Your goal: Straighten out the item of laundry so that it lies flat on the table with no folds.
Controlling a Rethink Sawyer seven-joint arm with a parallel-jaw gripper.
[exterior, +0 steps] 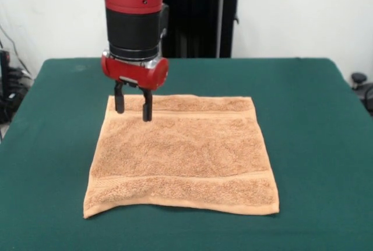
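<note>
The light orange-tan terry towel (pixel 182 152) lies spread out on the dark green table (pixel 315 123), roughly square, with woven bands near its far and near edges. Its near left corner is slightly curled. My gripper (pixel 133 106) hangs from the red and black arm over the towel's far left corner. Its two black fingers (pixel 147 106) stand apart, open and empty, with tips well above the cloth.
The robot's black pedestal (pixel 198 15) stands behind the table's far edge. Cables and dark equipment (pixel 9 88) sit off the left side, and a dark object (pixel 361 85) off the right side.
</note>
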